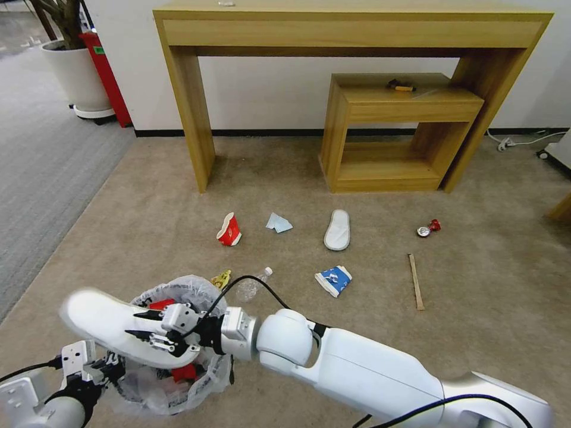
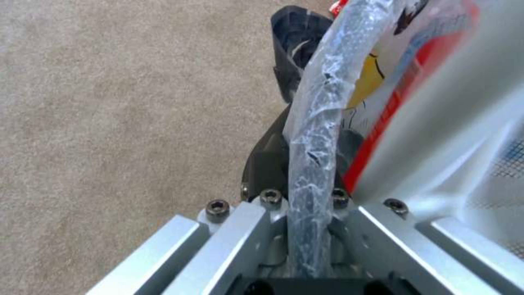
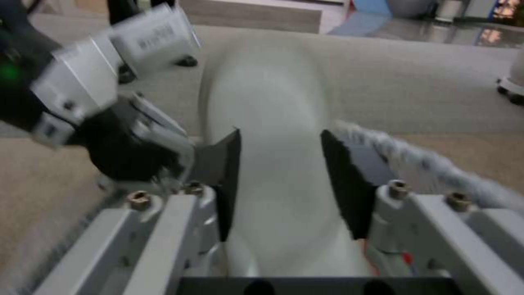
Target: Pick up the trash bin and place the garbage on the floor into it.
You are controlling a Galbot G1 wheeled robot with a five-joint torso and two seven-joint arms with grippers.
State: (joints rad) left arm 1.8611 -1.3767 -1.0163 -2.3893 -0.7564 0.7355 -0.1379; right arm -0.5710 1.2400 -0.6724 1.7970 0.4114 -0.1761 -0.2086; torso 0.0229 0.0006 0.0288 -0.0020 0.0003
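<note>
Your right gripper point(image 1: 156, 331) lets go of a white slipper point(image 1: 113, 324) over the trash bin point(image 1: 196, 291).
Lower left of frame, your left gripper point(image 1: 110, 367) clamps the bin's rim.

A slipper point(image 1: 119, 330) lies across the trash bin point(image 1: 196, 291). Beyond, two cups point(image 1: 229, 230), another slipper point(image 1: 337, 230) and a stick point(image 1: 416, 281) lie on the floor point(image 1: 493, 333).

Bin mouth: largely blocked by white slipper point(image 1: 113, 327) lying across the trash bin point(image 1: 178, 291), just released by right end effector point(image 1: 156, 333). Floor point(image 1: 493, 297): open carpet between scattered litter. Second slipper point(image 1: 337, 229), wooden stick point(image 1: 416, 281): apparently clear all round.
</note>
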